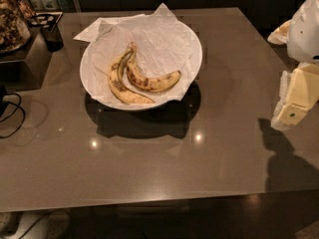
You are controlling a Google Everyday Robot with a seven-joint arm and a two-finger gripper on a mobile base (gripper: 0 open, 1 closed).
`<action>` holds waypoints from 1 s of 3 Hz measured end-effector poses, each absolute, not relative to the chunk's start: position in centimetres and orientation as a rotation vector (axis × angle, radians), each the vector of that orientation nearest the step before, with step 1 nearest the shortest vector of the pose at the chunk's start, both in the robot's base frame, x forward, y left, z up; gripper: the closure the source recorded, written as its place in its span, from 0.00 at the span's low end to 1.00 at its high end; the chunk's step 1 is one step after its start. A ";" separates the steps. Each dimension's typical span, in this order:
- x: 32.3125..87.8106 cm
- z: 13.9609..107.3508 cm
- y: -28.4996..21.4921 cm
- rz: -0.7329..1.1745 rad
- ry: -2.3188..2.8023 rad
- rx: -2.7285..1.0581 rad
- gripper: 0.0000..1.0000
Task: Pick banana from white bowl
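So here's the setup: big round shallow white bowl [83,76] sitting toward the back middle of a glossy brown table [149,173], lined with crumpled white paper [159,39] that sticks out past the rim at the back. Two bananas in there, lying on the paper in the left-front part of the bowl. The one I'm after is the plump, strongly curved yellow banana with brown freckles [149,83]. Its stem points toward the back and its dark tip swings out to the right. Tucked right against its left side is a slimmer yellow banana with a dark streak near the stem [119,87], and the two stems meet at the top.

My cream-coloured fingers [289,116] are way over at the right edge of the view, above the table's right side, pointing down-left and well apart from the bowl. Honestly can't tell how far open they are from this angle.

Also around: a dark cup [52,36] at back left and a black cable [11,114] looping on the left edge.
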State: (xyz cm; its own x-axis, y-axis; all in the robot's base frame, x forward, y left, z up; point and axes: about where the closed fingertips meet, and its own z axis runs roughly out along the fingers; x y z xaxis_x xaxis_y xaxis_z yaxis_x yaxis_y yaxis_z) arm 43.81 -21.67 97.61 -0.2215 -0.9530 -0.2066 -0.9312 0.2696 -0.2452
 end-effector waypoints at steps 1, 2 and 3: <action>43.8 97.6 -21.7 -0.098 2.232 -1.725 0.00; 44.0 98.0 -20.6 -0.132 2.240 -1.747 0.00; 45.0 97.6 -18.2 -0.202 2.263 -1.828 0.00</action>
